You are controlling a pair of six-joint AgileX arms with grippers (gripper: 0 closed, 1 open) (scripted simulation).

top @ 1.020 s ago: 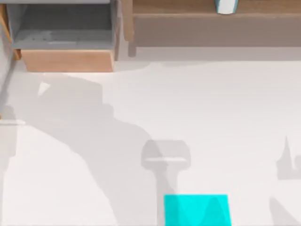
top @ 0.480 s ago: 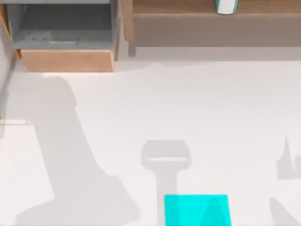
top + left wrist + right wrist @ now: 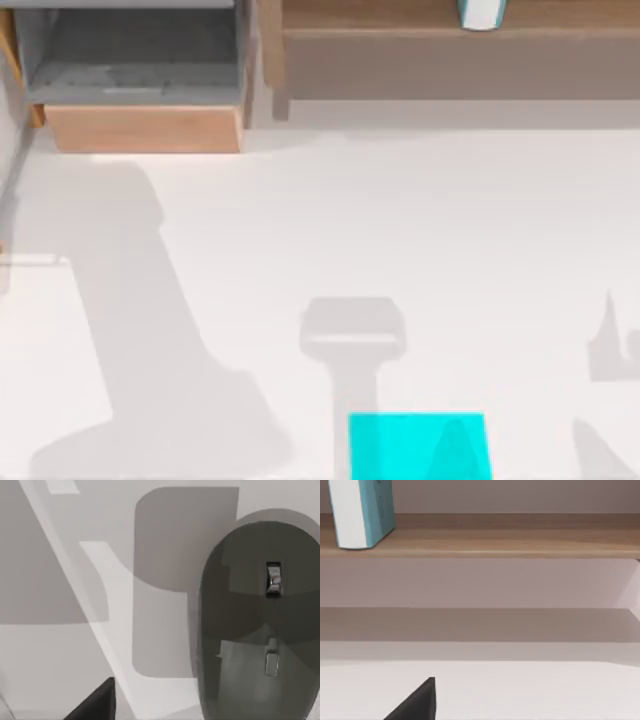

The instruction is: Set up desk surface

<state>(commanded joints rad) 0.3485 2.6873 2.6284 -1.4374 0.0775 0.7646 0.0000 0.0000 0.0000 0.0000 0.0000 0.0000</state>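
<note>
I can't tell how my fingers stand. Under my left wrist a dark mouse (image 3: 257,625) lies on the desk (image 3: 400,220), which spreads before the shelf (image 3: 450,40); a cyan pad (image 3: 418,445) rests on it.

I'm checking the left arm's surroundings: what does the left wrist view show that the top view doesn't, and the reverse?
The left wrist view alone shows a dark grey mouse lying on the white surface. The top view alone shows the cyan pad at the near edge, the open wooden drawer and the shelf with a white-and-teal object. Both show the desk surface crossed by grey shadows.
</note>
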